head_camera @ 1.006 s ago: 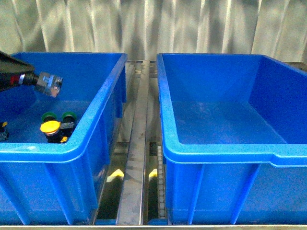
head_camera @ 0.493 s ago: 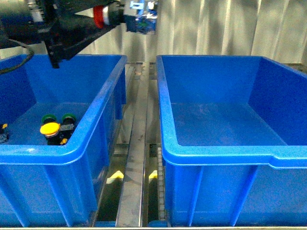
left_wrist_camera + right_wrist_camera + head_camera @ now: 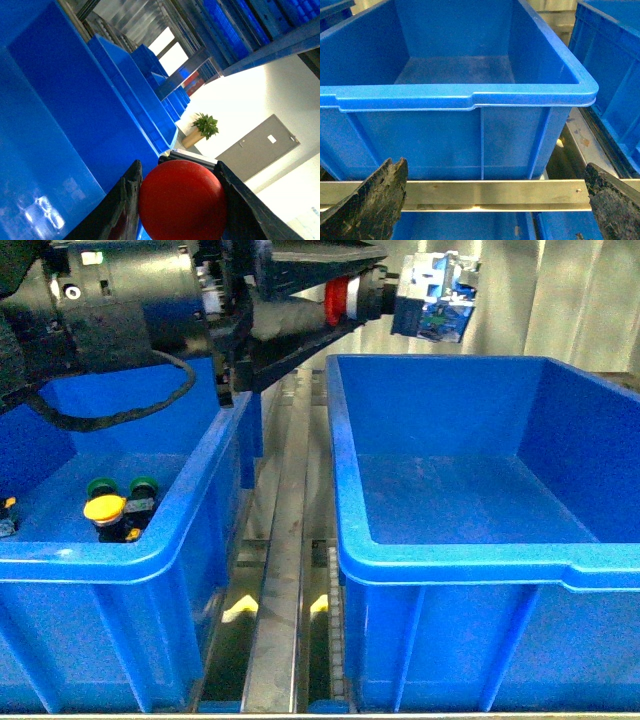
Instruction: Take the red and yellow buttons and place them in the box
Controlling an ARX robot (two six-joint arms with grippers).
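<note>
Left gripper: closed on the red button. Its two black fingers clamp the round cap from opposite sides. The switch body projects beyond the jaws, in the air above the far left corner of the box. The box holds nothing that can be seen.

Right gripper: spread wide and empty, low outside a bin wall.

Yellow button: on the floor of the left bin, near its near right corner, cap towards the camera. Two green buttons stand just beside it on the far side.

Handling, by judgement: both switches look light and rigid, hard plastic that will not deform. The domed cap is smooth, so a grip on it may slip. The squarer dark body offers flatter faces. For the yellow one, a hold across the cap from above looks most open, as the green neighbours crowd its far side.
</note>
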